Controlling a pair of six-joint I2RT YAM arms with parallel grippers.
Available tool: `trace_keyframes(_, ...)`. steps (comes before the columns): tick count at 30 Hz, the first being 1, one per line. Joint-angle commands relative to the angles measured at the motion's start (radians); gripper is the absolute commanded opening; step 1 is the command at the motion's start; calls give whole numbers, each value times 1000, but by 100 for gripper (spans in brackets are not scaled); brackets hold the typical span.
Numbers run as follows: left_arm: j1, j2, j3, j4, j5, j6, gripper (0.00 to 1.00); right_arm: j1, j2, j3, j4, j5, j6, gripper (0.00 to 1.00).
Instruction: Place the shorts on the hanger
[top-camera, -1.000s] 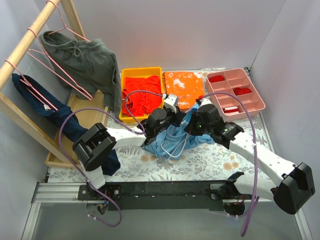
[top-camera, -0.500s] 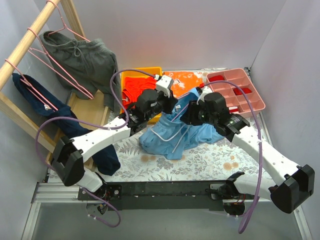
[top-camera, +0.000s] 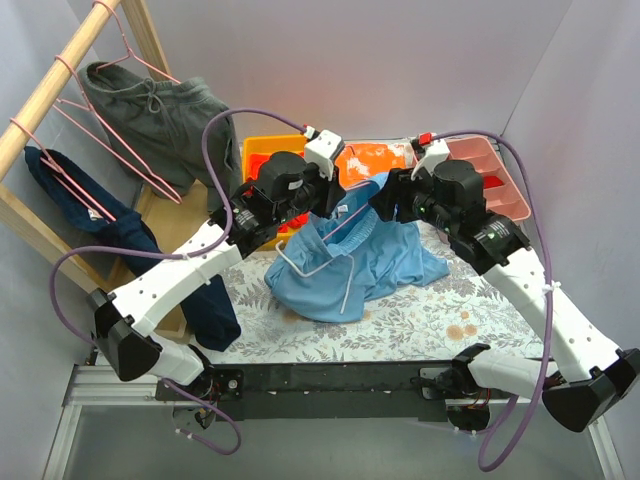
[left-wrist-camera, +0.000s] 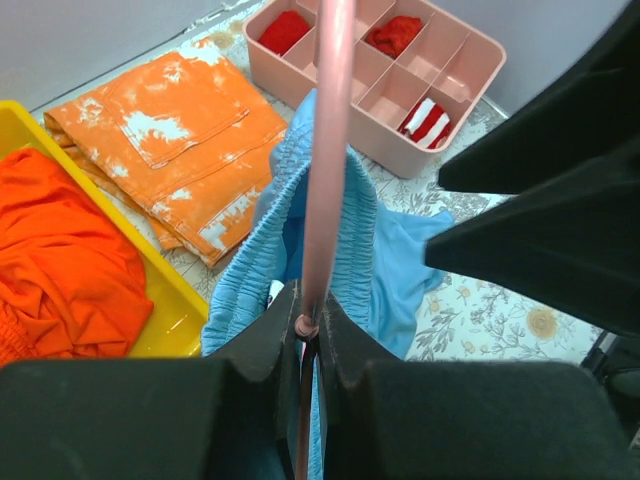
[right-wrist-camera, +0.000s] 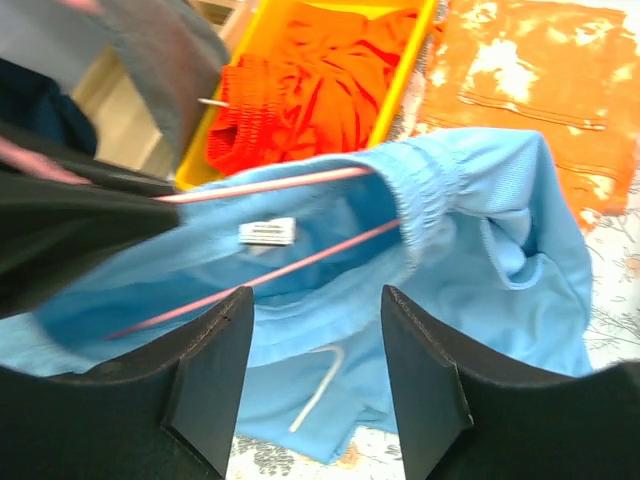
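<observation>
The light blue shorts (top-camera: 345, 270) hang bunched over the flowered table, their lower part resting on it. The elastic waistband (left-wrist-camera: 300, 190) is threaded over the pink wire hanger (left-wrist-camera: 326, 150). My left gripper (left-wrist-camera: 310, 302) is shut on the hanger's wire, raised above the table just left of the shorts' top (top-camera: 338, 200). In the right wrist view two pink wires of the hanger (right-wrist-camera: 270, 186) run inside the waistband opening. My right gripper (right-wrist-camera: 315, 300) is open with nothing between its fingers. It hovers just right of the waistband (top-camera: 384, 203).
A yellow bin (top-camera: 249, 160) of orange clothes stands behind the left gripper. Folded orange shorts (top-camera: 372, 162) and a pink compartment tray (top-camera: 503, 196) lie at the back right. At the left a wooden rack (top-camera: 60, 80) carries pink hangers, grey shorts (top-camera: 165, 115) and a navy garment (top-camera: 75, 195).
Both arms have risen and moved back, lifting the shorts' top off the table. The right gripper has opened and let go of the waistband. The left stays shut on the hanger.
</observation>
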Motion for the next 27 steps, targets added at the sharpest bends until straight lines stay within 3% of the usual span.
trace_keyframes(1, 6, -93, 113, -97, 54, 36, 0, -6, 41, -3, -7, 50, -78, 62)
trace_keyframes(6, 6, -108, 209, -152, 77, 59, 0, -3, 119, 118, -76, 64, -95, 55)
trace_keyframes(12, 5, -104, 301, -202, 117, 90, 0, -1, 168, 331, -153, 101, -104, 19)
trace_keyframes(13, 5, -104, 310, -210, 125, 99, 0, -1, 182, 371, -163, 101, -102, 10)
trace_keyframes(16, 5, -107, 333, -230, 149, 110, 0, -1, 228, 551, -225, 119, -99, 3)
trace_keyframes(20, 5, -130, 338, -242, 151, 128, 0, -1, 302, 742, -329, 92, -102, 2)
trace_keyframes(23, -3, -153, 321, -232, 140, 134, 0, -1, 293, 680, -305, -9, -99, 6)
trace_keyframes(24, -3, -158, 302, -229, 137, 136, 0, -1, 265, 649, -268, -64, -102, 9)
trace_keyframes(27, -3, -170, 275, -213, 122, 128, 0, 0, 184, 494, -172, -132, -110, 36)
